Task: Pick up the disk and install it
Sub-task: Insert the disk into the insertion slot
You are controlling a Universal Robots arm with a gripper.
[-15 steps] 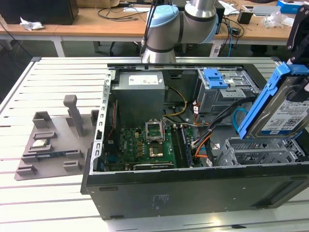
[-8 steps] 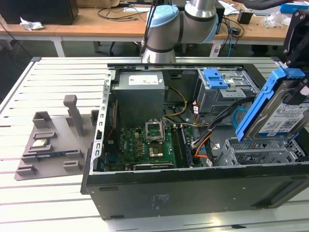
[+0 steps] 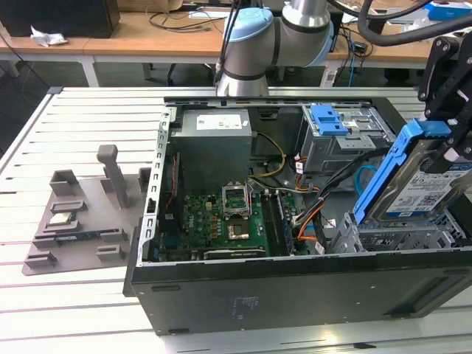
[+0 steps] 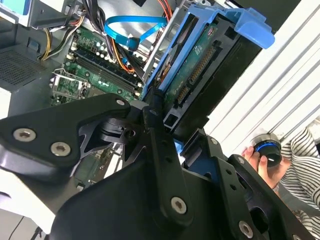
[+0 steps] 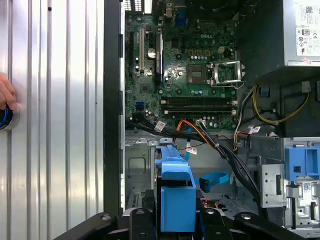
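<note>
Here, the disk [image 3: 417, 181] is held by the claw [image 3: 451, 147] over the corner of the open case [image 3: 295, 287] at the exterior view's right. The claw is closed on the disk, with its black fingers [image 4: 156, 120] pressed against the blue plastic at the disk's upper end. The disk is tilted steeply: its labelled face is turned outward in the exterior view, and its connector edge is seen in the second wrist view. Its lower end is brought close over the metal bay [image 3: 398, 237] inside the case; whether the two touch cannot be told. Deeper in the case, a grey cage [image 3: 332, 136] with a blue latch is fixed. The motherboard [image 3: 236, 214] is laid flat in the middle of the case, and a grey power supply [image 3: 214, 140] is mounted behind it. The case is set on a slatted desk [image 3: 74, 310]. A grey tray [image 3: 81, 214] is placed beside the case at the exterior view's left. A hand [image 4: 255, 159] is rested on a round knob [image 4: 266, 147] on the desk, outside the case wall nearest the disk
</note>
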